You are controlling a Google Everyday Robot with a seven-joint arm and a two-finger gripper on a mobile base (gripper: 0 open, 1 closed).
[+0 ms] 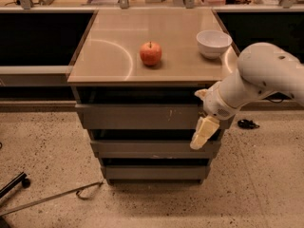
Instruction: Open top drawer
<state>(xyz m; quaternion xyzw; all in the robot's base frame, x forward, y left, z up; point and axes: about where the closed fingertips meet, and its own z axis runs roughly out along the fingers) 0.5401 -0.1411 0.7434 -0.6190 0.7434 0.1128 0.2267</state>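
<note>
The top drawer [137, 116] is the widest grey metal front right under the countertop, with small white scratches right of centre; it sits flush and closed. Two narrower grey drawers [142, 148] lie below it. My gripper [203, 131] hangs down from the white arm [259, 77] in front of the top drawer's right end, its cream fingers pointing down and reaching to the second drawer's level.
A red apple [150, 53] and a white bowl [213, 43] stand on the tan countertop [109, 51] above the drawers. Dark open bays flank the cabinet on both sides. A metal rod [52, 198] and a caster lie on the speckled floor at lower left.
</note>
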